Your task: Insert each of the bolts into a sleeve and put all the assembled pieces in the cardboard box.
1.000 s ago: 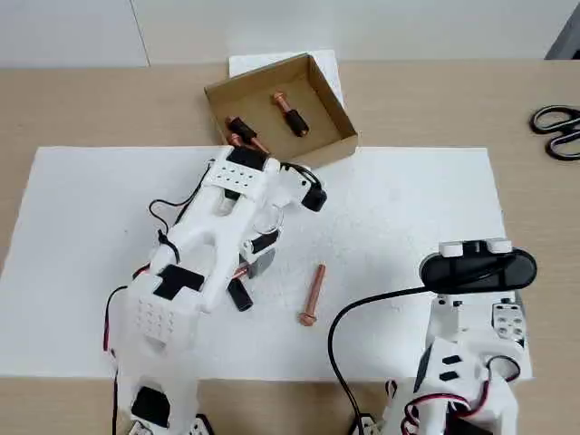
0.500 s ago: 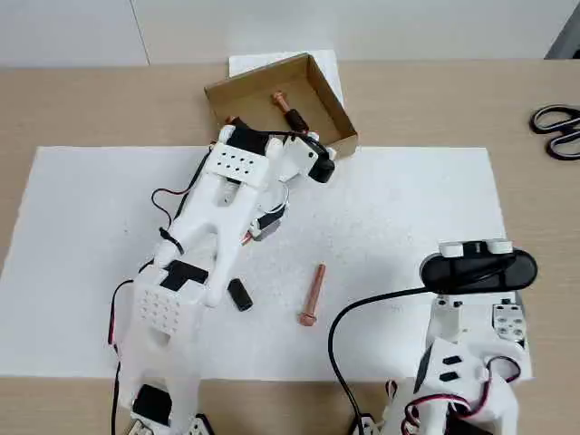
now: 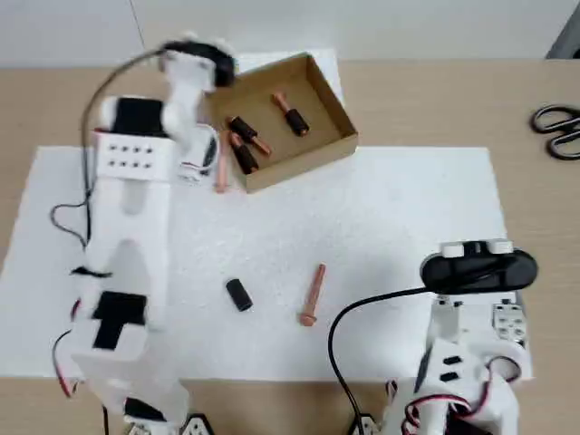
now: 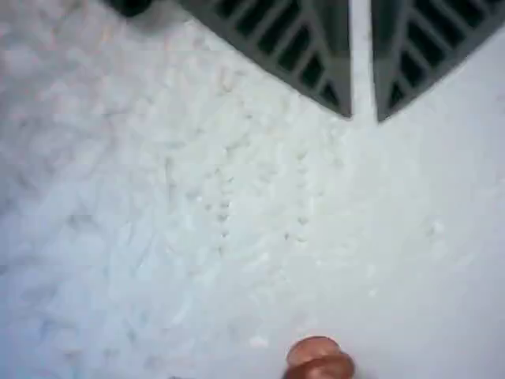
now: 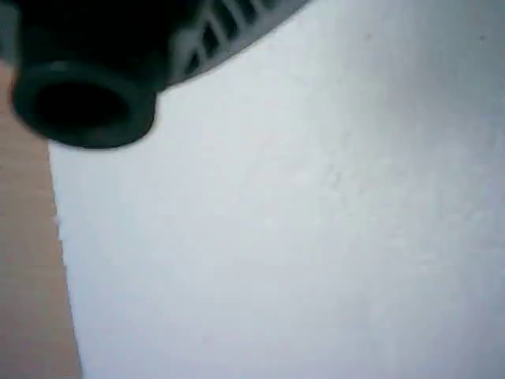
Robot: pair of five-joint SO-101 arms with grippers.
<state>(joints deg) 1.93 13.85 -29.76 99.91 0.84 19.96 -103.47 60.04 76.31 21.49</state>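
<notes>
Copper bolt and black sleeve lie apart, unjoined, midway on the white foam sheet; a second bolt, bare as far as I can tell, lies just left of the cardboard box, which holds three assembled pieces. My left gripper hovers by that second bolt, closed to a thin slit and empty, so I judge the step to be fetching a bolt: open, descend, clamp its shank. Foam covers a wooden table, with scissors at far right and a pale wall beyond.
</notes>
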